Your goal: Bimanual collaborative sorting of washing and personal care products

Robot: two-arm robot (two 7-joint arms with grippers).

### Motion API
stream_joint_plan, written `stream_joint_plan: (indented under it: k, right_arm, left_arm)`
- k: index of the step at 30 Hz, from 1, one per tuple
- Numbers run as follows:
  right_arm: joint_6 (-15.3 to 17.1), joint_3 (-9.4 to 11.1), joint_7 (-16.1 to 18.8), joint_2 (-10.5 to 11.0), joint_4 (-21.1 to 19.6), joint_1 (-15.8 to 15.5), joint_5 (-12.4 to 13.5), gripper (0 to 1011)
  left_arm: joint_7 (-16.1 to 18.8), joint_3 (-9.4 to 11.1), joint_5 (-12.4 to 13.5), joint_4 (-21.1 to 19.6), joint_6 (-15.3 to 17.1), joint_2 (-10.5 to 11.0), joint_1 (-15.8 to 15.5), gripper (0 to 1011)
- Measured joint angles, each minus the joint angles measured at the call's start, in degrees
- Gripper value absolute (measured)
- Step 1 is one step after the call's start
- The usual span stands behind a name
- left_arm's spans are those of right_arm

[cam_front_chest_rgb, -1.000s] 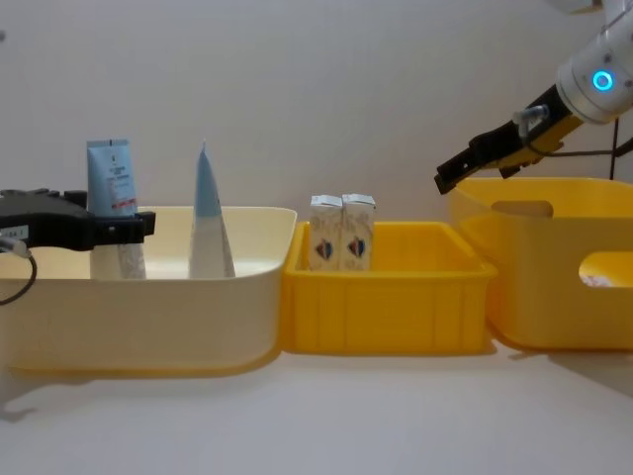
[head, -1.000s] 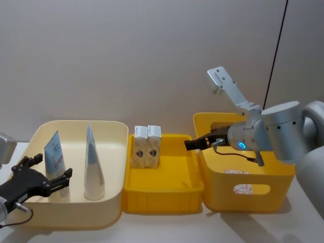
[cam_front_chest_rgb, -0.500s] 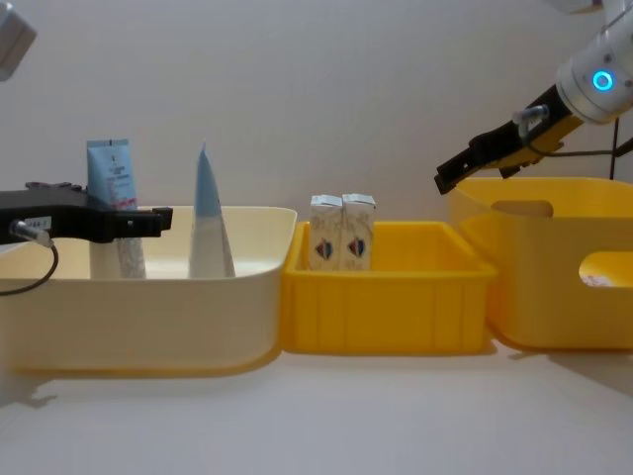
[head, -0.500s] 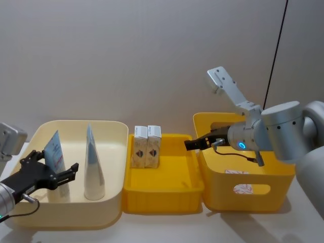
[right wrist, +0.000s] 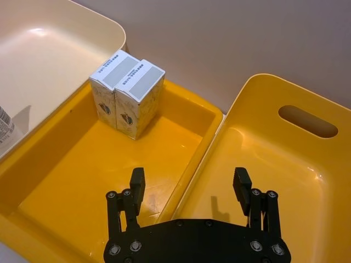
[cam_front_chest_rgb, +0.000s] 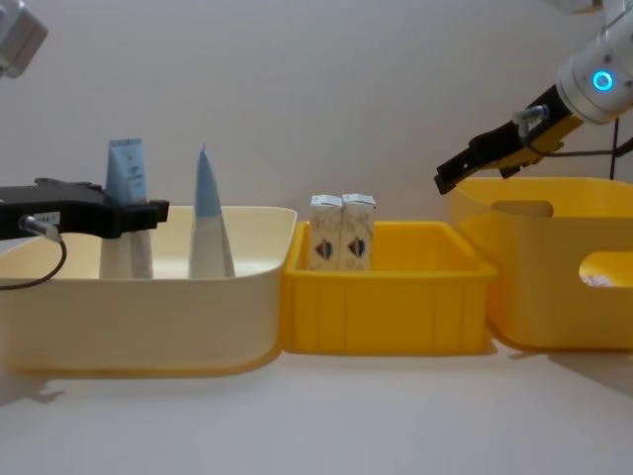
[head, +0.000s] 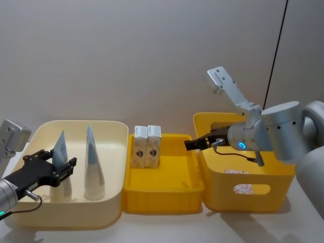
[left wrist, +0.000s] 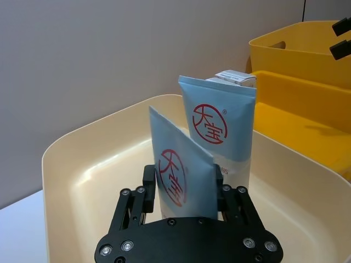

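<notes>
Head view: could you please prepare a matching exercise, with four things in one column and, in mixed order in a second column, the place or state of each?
Things
1. left gripper
2. right gripper
3. free tube
4. two cartons

Places or states
A. side by side at the back of the shallow yellow tray
B. open, above the rim where the tray meets the deep yellow tub
C. upright in the cream tub, nothing holding it
D. closing on the other tube in the cream tub

Pairs: 1-D, 2-B, 3-C, 4-A
</notes>
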Motion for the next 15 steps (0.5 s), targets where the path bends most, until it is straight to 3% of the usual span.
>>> stream_joint_plan:
  k: [3, 10, 15]
  right_arm:
    - [0.00, 0.00, 0.00, 0.00, 0.00, 0.00, 0.00, 1001]
    - [0.00, 0.00, 0.00, 0.00, 0.00, 0.00, 0.00, 1001]
    - [0.00, 0.00, 0.00, 0.00, 0.00, 0.00, 0.00, 1001]
  left_arm:
    - [-0.06, 0.04, 0.05, 0.12, -0.01, -0.05, -0.12, 544]
    - [-0.19, 0.13, 0.15, 0.37, -0.05, -0.15, -0.40, 300]
    - [-0.24, 0.17, 0.18, 0.47, -0.07, -0.18, -0.51, 260]
